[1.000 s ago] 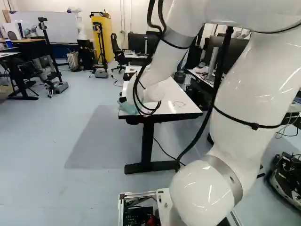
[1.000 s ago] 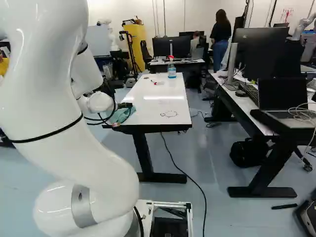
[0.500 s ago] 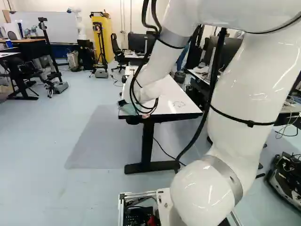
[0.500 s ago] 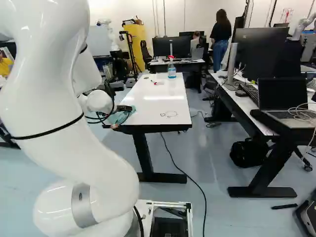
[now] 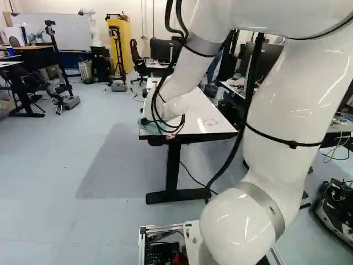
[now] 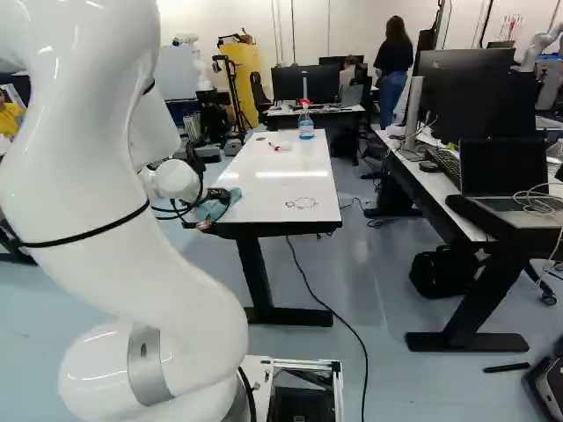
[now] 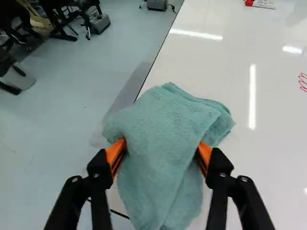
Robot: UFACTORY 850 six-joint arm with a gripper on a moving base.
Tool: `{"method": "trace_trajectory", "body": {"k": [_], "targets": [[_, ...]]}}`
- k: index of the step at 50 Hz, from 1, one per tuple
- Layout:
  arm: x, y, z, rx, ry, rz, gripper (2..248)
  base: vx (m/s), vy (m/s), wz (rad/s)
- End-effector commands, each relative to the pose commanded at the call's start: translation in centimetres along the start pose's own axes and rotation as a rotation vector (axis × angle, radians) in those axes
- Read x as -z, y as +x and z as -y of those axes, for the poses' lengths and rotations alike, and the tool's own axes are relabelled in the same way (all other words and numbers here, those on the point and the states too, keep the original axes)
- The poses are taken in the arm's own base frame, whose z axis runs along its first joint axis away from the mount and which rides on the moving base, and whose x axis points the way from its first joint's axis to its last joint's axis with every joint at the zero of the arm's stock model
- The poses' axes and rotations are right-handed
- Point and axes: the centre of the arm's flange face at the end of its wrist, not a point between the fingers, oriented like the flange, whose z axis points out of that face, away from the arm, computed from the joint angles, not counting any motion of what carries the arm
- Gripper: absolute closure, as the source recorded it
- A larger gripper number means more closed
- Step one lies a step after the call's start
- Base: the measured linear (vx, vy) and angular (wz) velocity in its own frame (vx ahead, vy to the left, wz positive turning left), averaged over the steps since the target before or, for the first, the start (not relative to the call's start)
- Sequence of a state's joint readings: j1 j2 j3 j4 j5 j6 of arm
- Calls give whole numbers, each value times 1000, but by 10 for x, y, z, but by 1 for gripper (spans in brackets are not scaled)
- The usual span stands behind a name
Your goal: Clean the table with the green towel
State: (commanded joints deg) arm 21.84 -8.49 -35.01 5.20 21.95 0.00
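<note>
Green towel (image 7: 165,139) below arched arm (image 5: 276,105)

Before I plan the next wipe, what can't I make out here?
Tabletop under the towel: wrist view, towel covers it.
End effector: left base view, behind the arm.
Red drawing's full outline: wrist view, cut off by the edge.
Spray bottle: left base view, arm blocks it.

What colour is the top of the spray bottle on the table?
Red; the spray bottle shows best in the right base view.
</note>
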Motion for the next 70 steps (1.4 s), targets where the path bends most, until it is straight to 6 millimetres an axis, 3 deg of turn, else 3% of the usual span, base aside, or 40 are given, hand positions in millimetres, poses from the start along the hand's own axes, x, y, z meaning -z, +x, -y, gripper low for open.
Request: {"method": "trace_trajectory", "body": {"k": [3, 4, 8, 9, 13, 14, 19, 20, 41, 70], "targets": [[0, 0, 0, 0, 0, 0, 58, 0, 0, 0], [0, 0, 0, 0, 0, 0, 97, 0, 0, 0], [0, 0, 0, 0, 0, 0, 97, 0, 0, 0], [0, 0, 0, 0, 0, 0, 134, 0, 0, 0], [0, 0, 0, 0, 0, 0, 134, 0, 0, 0], [0, 0, 0, 0, 0, 0, 171, 0, 0, 0], [0, 0, 0, 0, 0, 0, 171, 0, 0, 0], [0, 0, 0, 0, 0, 0, 200, 0, 0, 0], [8, 7, 0, -2, 1, -23, 205, 0, 0, 0], [7, 51, -10, -22, -15, -101, 205, 0, 0, 0]]}}
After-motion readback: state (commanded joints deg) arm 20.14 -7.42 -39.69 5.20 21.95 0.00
